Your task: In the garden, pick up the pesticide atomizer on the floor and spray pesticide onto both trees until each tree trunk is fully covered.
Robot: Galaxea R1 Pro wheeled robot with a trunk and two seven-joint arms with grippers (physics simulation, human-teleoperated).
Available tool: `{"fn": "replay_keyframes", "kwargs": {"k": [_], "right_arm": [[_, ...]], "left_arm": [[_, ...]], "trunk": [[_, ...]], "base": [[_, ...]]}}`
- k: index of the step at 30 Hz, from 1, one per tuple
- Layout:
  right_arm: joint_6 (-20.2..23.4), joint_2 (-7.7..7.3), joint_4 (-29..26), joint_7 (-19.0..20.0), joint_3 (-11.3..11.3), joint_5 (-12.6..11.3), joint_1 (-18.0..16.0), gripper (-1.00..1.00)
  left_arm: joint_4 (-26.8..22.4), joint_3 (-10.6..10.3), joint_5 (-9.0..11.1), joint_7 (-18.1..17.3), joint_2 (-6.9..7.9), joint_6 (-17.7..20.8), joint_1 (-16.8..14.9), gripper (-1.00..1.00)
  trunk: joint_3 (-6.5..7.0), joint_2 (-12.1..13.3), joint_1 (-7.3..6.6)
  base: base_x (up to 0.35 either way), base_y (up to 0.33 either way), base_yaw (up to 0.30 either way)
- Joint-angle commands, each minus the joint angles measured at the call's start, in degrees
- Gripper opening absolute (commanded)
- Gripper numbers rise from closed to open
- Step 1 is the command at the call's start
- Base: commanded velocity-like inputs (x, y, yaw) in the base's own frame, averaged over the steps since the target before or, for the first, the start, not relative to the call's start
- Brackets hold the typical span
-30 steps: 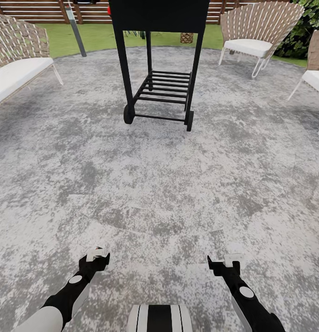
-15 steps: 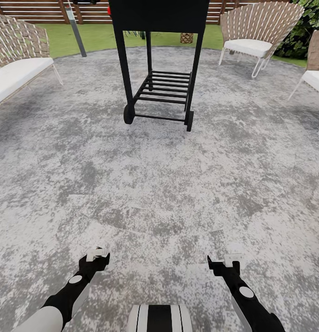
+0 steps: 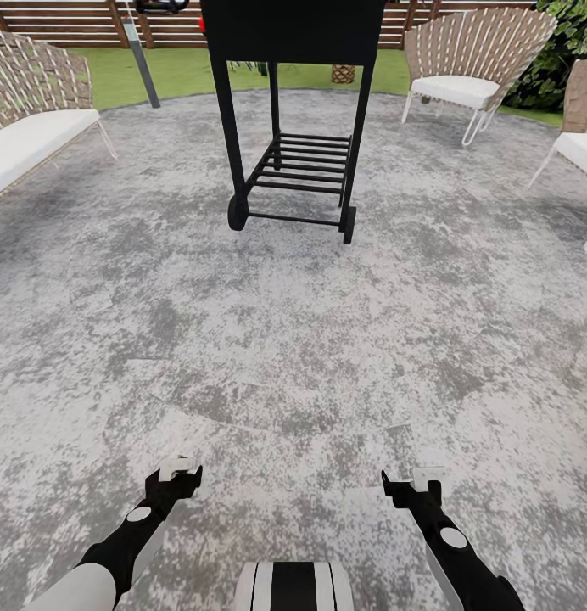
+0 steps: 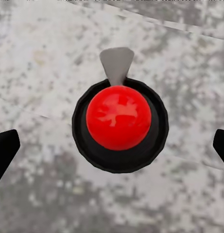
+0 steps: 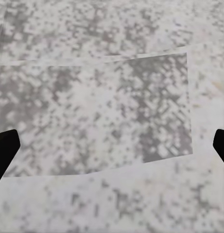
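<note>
The pesticide atomizer (image 4: 119, 125) stands upright on the grey paving floor (image 3: 310, 339), seen from straight above through the left wrist camera: red cap, black body, grey nozzle tab. The left end effector (image 4: 112, 148) hangs directly over it, fingers spread wide and empty, one tip on either side. The right end effector (image 5: 112, 143) is likewise wide open over bare stone. So the pickup is the step in hand. Next, I'd judge, the left arm must drop straight down and close around the bottle. A black grill cart (image 3: 293, 110) stands ahead.
</note>
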Motion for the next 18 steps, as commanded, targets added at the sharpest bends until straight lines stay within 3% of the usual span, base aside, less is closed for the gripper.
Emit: {"fn": "replay_keyframes", "kwargs": {"k": [1, 18], "right_arm": [[-0.17, -0.02, 0.03, 0.01, 0.06, 0.05, -0.02, 1.0], [-0.17, -0.02, 0.0, 0.01, 0.06, 0.05, -0.02, 1.0]], "left_arm": [[0.04, -0.03, 0.26, 0.06, -0.02, -0.17, -0.02, 1.0], [0.01, -0.03, 0.26, 0.04, 0.01, -0.18, -0.02, 1.0]], "trunk": [[-0.03, -0.01, -0.01], [0.32, -0.01, -0.01]], "base": [[0.0, 0.0, 0.0], [0.0, 0.0, -0.013]]}}
